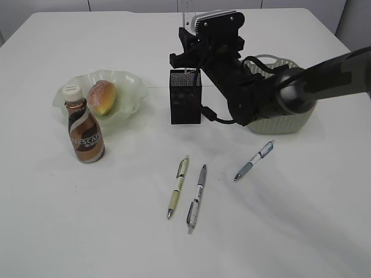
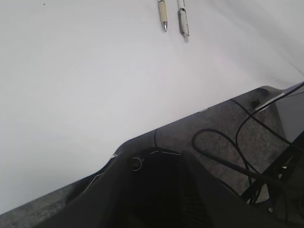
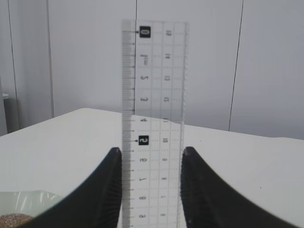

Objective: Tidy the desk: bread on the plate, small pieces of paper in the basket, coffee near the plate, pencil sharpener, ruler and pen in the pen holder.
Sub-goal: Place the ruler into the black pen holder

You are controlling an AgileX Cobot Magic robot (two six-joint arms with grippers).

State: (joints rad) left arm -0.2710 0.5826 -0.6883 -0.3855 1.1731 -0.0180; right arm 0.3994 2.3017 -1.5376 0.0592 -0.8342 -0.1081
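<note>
My right gripper (image 3: pixel 151 151) is shut on the clear ruler (image 3: pixel 152 95), which stands upright between its fingers. In the exterior view this gripper (image 1: pixel 188 62) hangs just above the black mesh pen holder (image 1: pixel 185 104). The bread (image 1: pixel 102 97) lies on the pale green plate (image 1: pixel 130 87), with the coffee bottle (image 1: pixel 85 130) standing just in front of it. Three pens lie on the table: a cream pen (image 1: pixel 178 186), a silver pen (image 1: pixel 196 198) and a blue pen (image 1: pixel 254 160). My left gripper (image 2: pixel 156 190) is a dark shape high over the table's edge, and whether it holds anything is unclear. Pencil sharpener and paper pieces are out of view.
The white basket (image 1: pixel 284 124) sits behind the right arm, to the right of the pen holder. The left wrist view shows the cream pen's tip (image 2: pixel 162 14) and the silver pen's clicker end, the table's near edge, and cables (image 2: pixel 223 156) on the floor below.
</note>
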